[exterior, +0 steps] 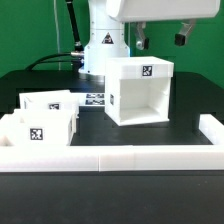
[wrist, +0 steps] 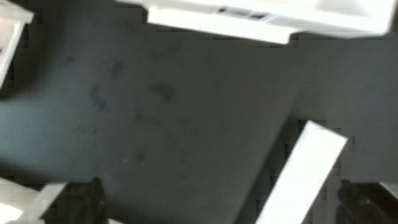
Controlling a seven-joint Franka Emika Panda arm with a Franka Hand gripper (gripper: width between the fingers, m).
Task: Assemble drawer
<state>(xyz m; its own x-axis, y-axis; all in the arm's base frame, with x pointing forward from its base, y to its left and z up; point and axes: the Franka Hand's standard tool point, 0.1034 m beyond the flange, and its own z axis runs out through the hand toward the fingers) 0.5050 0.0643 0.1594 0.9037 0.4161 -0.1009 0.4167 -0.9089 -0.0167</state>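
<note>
The drawer's large white casing (exterior: 140, 90) stands on the black table at the exterior view's middle right, its open side facing the front and a square tag on its top. Two smaller white trays (exterior: 45, 103) (exterior: 40, 130) with tags sit one behind the other at the exterior view's left. My gripper (exterior: 162, 42) hangs open and empty above the table in front of the casing, touching nothing. In the wrist view my gripper (wrist: 217, 210) is open, its dark fingertips (wrist: 71, 205) wide apart. A white edge (wrist: 311, 170), which I take for the low wall's right arm, runs slantwise between them.
A low white wall (exterior: 110, 158) edges the table's front and the exterior view's right side. The marker board (exterior: 96, 99) lies flat behind the trays, near the robot base (exterior: 105, 50). Another white piece (wrist: 240, 15) shows at the wrist view's edge.
</note>
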